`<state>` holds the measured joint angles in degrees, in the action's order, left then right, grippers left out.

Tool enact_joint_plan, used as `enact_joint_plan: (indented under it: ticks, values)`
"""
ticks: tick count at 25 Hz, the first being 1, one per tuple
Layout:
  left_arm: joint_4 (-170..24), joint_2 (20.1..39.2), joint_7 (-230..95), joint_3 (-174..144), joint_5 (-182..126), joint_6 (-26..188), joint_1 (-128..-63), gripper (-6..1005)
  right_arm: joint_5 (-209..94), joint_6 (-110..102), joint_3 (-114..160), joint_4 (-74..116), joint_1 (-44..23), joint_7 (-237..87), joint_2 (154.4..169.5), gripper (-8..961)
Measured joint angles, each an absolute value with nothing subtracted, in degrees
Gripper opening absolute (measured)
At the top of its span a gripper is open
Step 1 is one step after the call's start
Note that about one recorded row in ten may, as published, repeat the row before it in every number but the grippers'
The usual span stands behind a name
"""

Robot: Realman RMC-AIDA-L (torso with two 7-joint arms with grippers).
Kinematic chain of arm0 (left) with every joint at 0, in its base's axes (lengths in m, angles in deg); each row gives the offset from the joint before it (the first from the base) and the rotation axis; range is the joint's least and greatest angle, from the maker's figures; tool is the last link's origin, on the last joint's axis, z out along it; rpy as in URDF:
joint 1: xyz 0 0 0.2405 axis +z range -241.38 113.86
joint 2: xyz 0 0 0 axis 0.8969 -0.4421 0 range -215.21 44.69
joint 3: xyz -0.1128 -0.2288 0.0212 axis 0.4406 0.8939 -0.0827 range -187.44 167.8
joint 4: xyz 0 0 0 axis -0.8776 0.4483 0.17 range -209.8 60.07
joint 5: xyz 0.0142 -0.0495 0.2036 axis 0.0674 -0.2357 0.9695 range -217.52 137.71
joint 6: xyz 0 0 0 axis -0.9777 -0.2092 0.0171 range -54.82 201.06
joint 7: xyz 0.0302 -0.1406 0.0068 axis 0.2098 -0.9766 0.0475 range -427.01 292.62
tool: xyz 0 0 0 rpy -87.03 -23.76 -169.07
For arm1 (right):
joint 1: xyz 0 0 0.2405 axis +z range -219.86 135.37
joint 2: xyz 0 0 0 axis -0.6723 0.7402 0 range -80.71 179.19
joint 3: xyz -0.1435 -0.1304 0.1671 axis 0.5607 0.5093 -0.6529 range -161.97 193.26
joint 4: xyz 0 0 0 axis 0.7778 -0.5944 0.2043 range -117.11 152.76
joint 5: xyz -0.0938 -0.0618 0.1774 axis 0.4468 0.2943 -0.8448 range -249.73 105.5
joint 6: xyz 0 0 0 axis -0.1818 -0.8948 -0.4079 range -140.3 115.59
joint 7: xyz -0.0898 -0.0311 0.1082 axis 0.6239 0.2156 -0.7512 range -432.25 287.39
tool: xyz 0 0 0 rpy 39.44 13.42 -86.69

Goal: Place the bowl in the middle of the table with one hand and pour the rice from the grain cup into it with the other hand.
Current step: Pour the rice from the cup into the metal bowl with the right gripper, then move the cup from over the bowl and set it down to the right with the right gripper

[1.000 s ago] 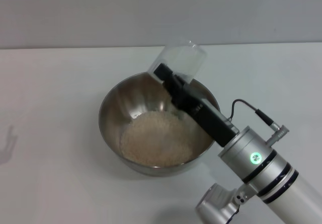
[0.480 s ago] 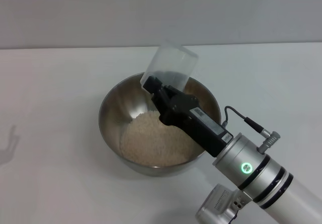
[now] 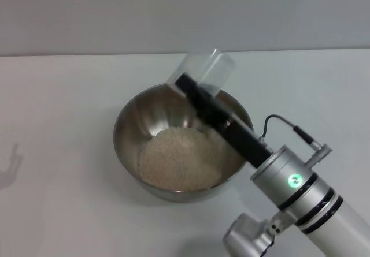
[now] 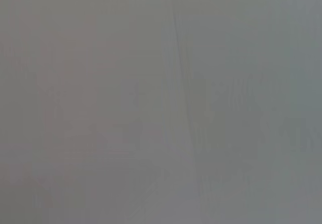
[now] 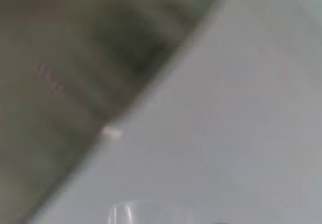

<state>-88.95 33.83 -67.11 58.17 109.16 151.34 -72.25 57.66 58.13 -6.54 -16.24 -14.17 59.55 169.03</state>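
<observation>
The steel bowl point(image 3: 128, 131) stands in the middle of the white table point(image 3: 52, 124), with a pale heap of rice point(image 3: 179, 157) in its bottom. My right gripper point(image 3: 186, 85) reaches across the bowl from the near right and is shut on the clear grain cup point(image 3: 203, 69). The cup hangs tipped over the bowl's far rim, its mouth turned down toward the bowl, and looks empty. A curved clear rim of the cup point(image 5: 132, 210) shows in the right wrist view. My left gripper is out of view; its wrist view shows only a blank grey surface.
My right arm's silver wrist with a green light point(image 3: 293, 182) and a black cable point(image 3: 283, 121) hang over the near right of the table. A faint shadow point(image 3: 10, 164) lies at the left edge.
The cup swung toward the bowl's left half a second ago, then swung back over the far rim. The rice heap and the bowl have stayed in place.
</observation>
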Motion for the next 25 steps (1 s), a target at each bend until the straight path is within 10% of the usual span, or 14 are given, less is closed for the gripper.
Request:
enact_joint_plan:
  ticks: [25]
  values:
    - [-89.28,33.83,-67.11,57.86,109.07,151.34,-72.12,811,45.54,69.55,-18.74,-11.2,-23.14,-55.16,168.62,104]
